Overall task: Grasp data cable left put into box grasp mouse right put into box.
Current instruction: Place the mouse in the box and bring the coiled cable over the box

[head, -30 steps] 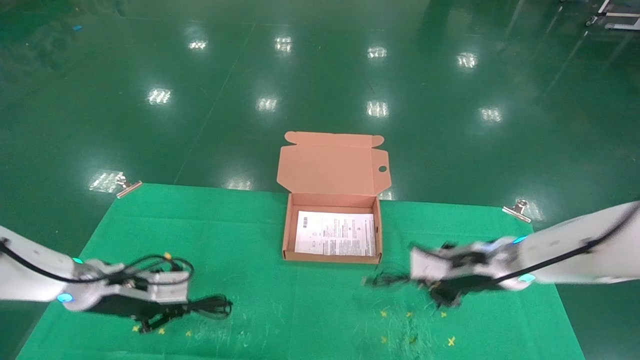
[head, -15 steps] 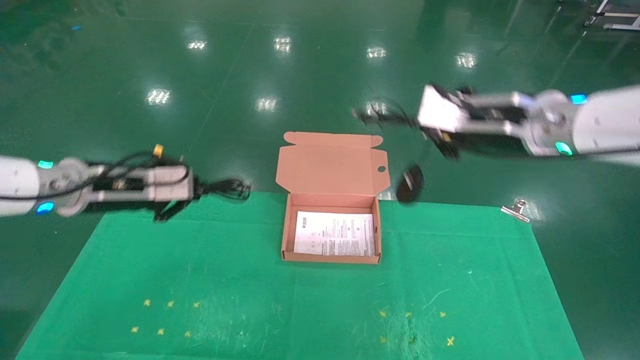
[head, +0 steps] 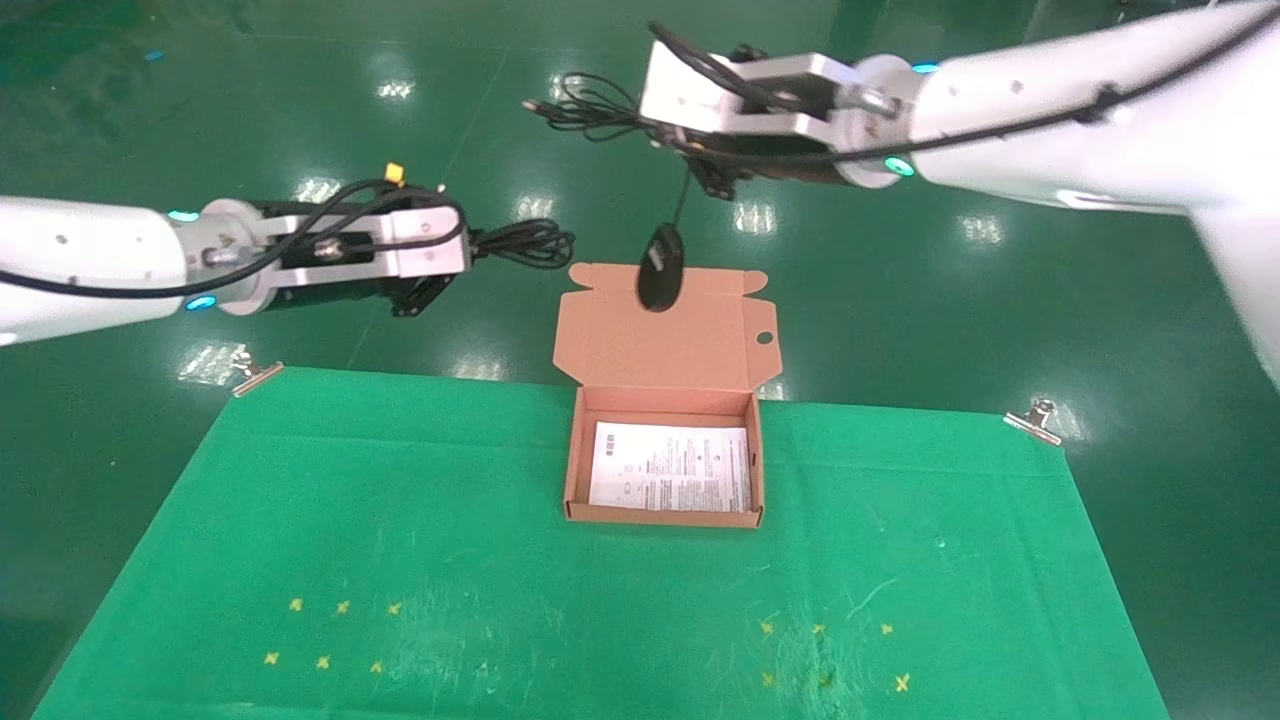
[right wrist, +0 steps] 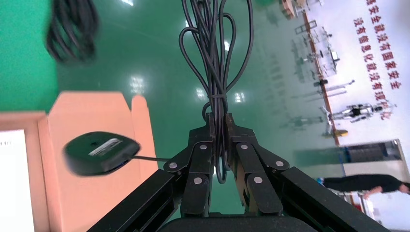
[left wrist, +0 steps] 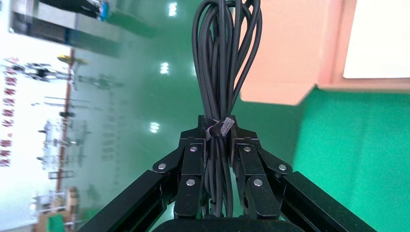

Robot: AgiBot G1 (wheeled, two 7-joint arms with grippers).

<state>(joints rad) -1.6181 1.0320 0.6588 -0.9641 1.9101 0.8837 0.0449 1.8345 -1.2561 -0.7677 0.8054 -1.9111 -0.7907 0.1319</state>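
Note:
The box (head: 572, 470) stands open at the back middle of the green mat, lid (head: 665, 335) up, a white printed sheet inside. My left gripper (head: 468, 250) is raised left of the lid, shut on the data cable (head: 525, 243), a looped black bundle tied with a strap; the left wrist view shows the cable (left wrist: 222, 58) between the fingers (left wrist: 191, 166). My right gripper (head: 648, 122) is high behind the box, shut on the mouse's bundled cord (head: 585, 105). The mouse (head: 660, 268) dangles from it over the lid and shows label-up in the right wrist view (right wrist: 99, 152).
The green mat (head: 600, 600) covers the table, held by metal clips at its back corners (head: 255, 375) (head: 1035, 420). Small yellow cross marks (head: 330, 630) (head: 830, 650) lie near the front. Shiny green floor lies beyond the mat.
Both arms have lifted off the mat and moved back and inward toward the box. The data cable rose with the left gripper. The mouse rose by its cord and now hangs over the lid.

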